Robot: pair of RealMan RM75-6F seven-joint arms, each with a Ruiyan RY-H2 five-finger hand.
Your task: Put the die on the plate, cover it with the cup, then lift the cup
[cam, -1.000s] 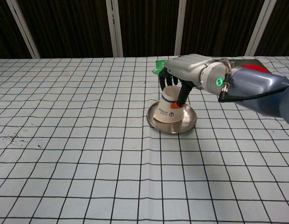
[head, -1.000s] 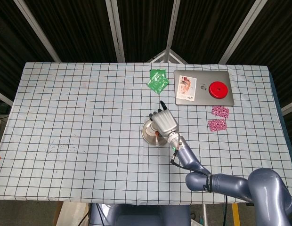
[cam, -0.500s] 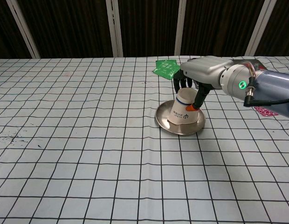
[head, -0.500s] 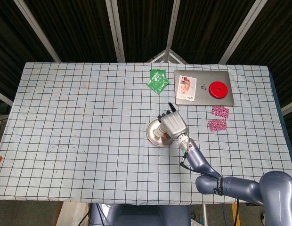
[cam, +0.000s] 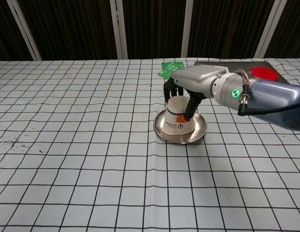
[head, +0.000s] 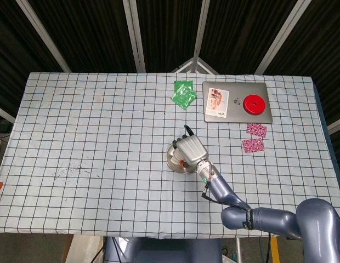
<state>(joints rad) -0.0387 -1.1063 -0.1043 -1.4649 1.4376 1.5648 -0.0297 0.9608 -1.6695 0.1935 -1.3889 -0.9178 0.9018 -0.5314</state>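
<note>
White paper, printed with a blue band and a small logo: the cup [cam: 178, 118] is standing upside down on the steel plate [cam: 199, 131], near the middle of the checked bench [cam: 82, 159]. The right hand [cam: 188, 83] is reaching over it from the robot's right, its dark fingers [cam: 192, 104] curling down around the cup's upturned base and gripping it from above, one orange-tipped digit pressing against the near side. In the head view the same hand [head: 190, 149] is covering only part of the plate [head: 171, 159], whose left and near sides are showing. I cannot see the die; it may be under the cup, but neither view shows it. Only an orange fingertip of the left hand is showing, at the left edge of the head view.

Further back on the bench, a green packet [head: 183, 92] is lying beside a closed grey laptop [head: 237, 114] that is carrying a picture card [head: 217, 102] and a red disc [head: 254, 104]. Two pink patterned packets [head: 254, 137] are lying just in front of that laptop.
</note>
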